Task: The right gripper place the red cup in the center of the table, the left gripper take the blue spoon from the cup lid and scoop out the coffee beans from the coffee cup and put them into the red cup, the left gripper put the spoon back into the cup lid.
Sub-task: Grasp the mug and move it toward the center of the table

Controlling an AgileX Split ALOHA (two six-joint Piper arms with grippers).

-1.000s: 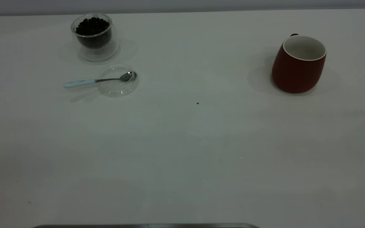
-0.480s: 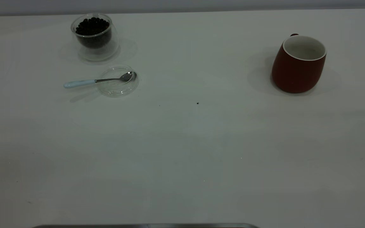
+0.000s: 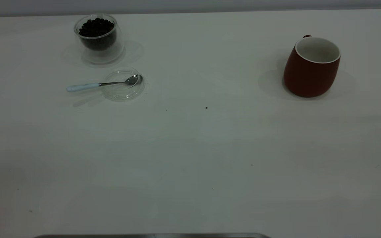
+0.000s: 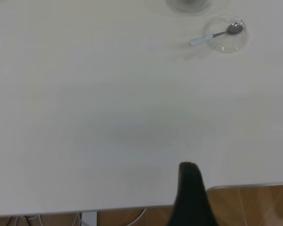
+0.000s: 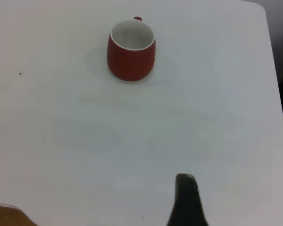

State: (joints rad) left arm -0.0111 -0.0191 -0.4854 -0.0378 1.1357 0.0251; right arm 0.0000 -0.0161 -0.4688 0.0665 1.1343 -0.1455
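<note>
The red cup [image 3: 311, 71] stands upright and empty at the table's [image 3: 190, 148] far right. At the far left stands the glass coffee cup [image 3: 98, 43], heaped with dark coffee beans [image 3: 96, 27]. Just in front of it lies the clear cup lid [image 3: 123, 91], with the blue spoon [image 3: 91, 86] resting across it, bowl inside the lid and pale handle pointing left. Neither arm shows in the exterior view. My left gripper [image 4: 189, 188] hangs over the table's near edge, far from the spoon [image 4: 212, 36] and lid [image 4: 228, 44]. My right gripper [image 5: 186, 197] is well short of the red cup [image 5: 131, 54].
A few tiny dark specks [image 3: 206, 107] lie near the table's middle. The table's near edge [image 4: 245, 186] and wooden floor show in the left wrist view, and the table's rounded corner [image 5: 259, 7] in the right wrist view.
</note>
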